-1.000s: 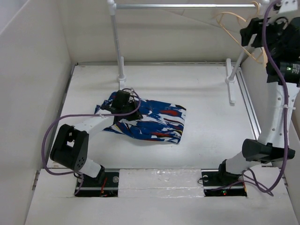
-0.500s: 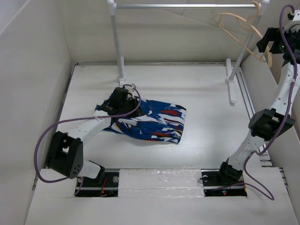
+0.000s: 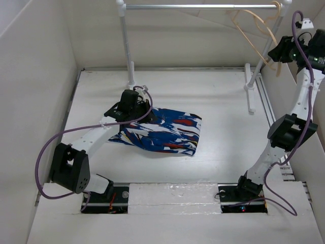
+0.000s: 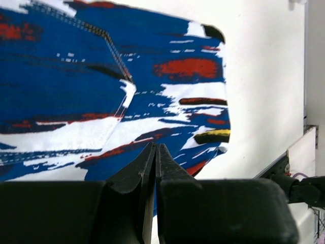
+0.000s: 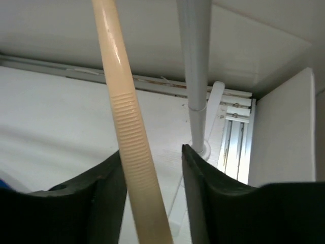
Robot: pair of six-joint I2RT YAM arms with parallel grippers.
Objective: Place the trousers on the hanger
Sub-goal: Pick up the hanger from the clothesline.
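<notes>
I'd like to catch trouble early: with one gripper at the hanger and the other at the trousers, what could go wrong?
The hanger sits off-centre in the open right gripper, against one finger, so closing may twist or drop it. The rail post stands close behind, so a pull could knock it. The left gripper is shut at the edge of the trousers; a thin hold may slip.

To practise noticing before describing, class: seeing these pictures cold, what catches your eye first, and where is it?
The bright blue trousers, streaked white, red and black, lie crumpled in the middle of the table, the left gripper shut above them. High at the back right, the pale hanger hangs from the grey rail, its bar between the right gripper's open fingers.
</notes>
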